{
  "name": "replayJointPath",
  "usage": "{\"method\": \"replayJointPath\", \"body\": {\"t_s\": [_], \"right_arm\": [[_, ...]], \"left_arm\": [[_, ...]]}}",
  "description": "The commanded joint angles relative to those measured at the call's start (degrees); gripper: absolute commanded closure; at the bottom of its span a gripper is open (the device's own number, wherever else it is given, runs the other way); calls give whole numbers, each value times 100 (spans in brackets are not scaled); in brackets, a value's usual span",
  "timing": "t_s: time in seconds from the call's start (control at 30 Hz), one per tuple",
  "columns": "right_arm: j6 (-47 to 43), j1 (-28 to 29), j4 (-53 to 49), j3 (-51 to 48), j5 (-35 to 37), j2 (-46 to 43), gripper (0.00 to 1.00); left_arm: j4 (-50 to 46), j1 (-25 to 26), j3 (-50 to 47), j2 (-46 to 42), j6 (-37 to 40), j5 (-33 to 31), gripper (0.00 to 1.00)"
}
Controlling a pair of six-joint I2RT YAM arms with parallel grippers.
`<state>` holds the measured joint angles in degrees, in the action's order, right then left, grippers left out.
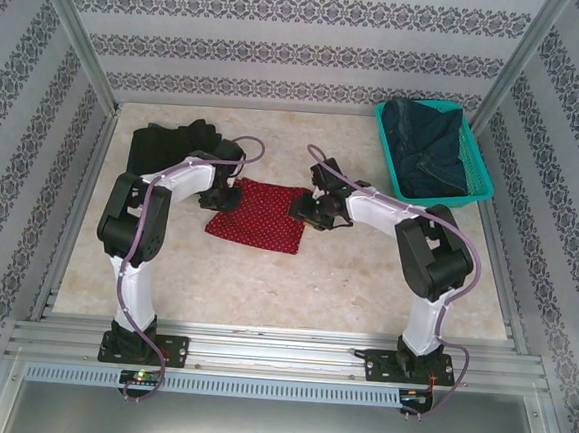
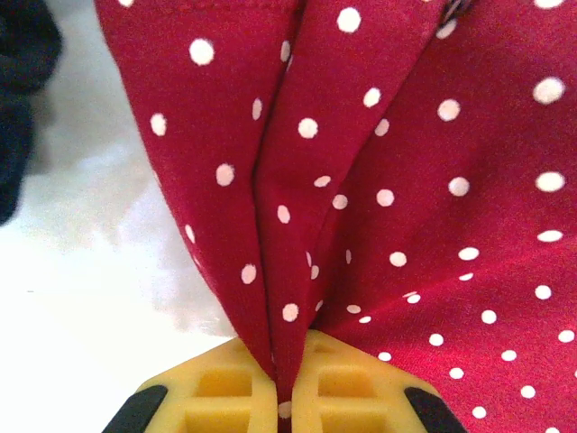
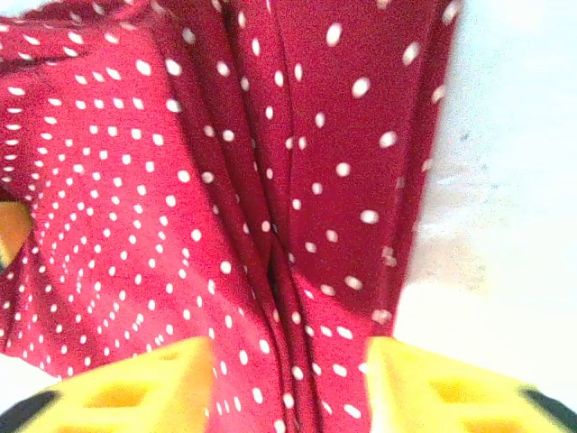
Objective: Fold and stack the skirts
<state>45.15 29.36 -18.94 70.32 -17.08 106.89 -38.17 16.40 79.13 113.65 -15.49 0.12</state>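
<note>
My left claw (image 2: 284, 390) is clamped on the left edge of the red skirt with white dots (image 1: 259, 212), its 2 yellow fingers (image 2: 225, 383) pressed together with a bunched fold of the cloth rising out from between them. My right claw (image 3: 288, 383) sits at the right edge of that same skirt with its fingers (image 3: 149, 383) standing apart; pleated red cloth lies loose in the gap between them, touching neither as far as I can tell. The red skirt lies spread flat on the pale table (image 1: 294, 287), between my 2 wrists. Beyond the red skirt and to its left, a black skirt (image 1: 165, 145) lies in a rumpled heap. Farther back, well to the right of the red skirt, a teal mesh basket (image 1: 479, 173) holds dark blue denim (image 1: 430, 147); I cannot tell how many pieces.
</note>
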Motion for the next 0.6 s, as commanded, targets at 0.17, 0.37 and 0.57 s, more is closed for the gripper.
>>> {"method": "replayJointPath", "body": {"t_s": [0.17, 0.37, 0.57], "right_arm": [[-160, -125, -118, -245, 1625, -1577, 2], [-608, -299, -540, -256, 2302, -2154, 2], [-843, -389, -455, -611, 2860, -2662, 2]], "left_arm": [[-286, 79, 235, -21, 274, -1173, 100], [-570, 212, 888, -455, 257, -1867, 100], [-1106, -90, 1997, -392, 524, -1685, 100]]}}
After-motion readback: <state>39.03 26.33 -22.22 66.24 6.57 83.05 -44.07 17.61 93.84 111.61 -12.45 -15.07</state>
